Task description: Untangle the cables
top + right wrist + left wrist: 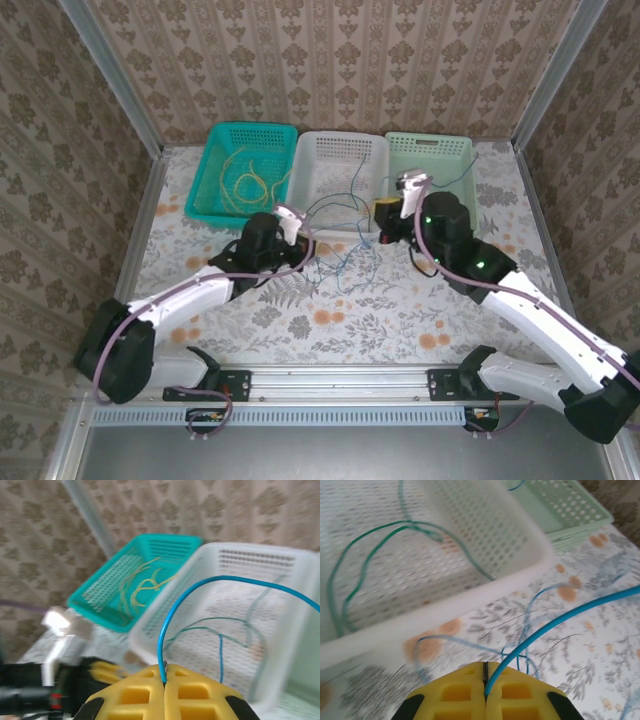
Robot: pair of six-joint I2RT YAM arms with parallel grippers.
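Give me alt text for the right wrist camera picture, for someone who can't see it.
The yellow right gripper is shut on a blue cable that arcs up and right over a white basket holding a green cable. Behind and left, a teal basket holds yellow cables.

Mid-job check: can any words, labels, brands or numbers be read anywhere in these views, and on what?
None can be read. The teal basket, white basket and pale green basket carry no lettering. The left end effector and right end effector, each shut on a blue cable, are blank too.
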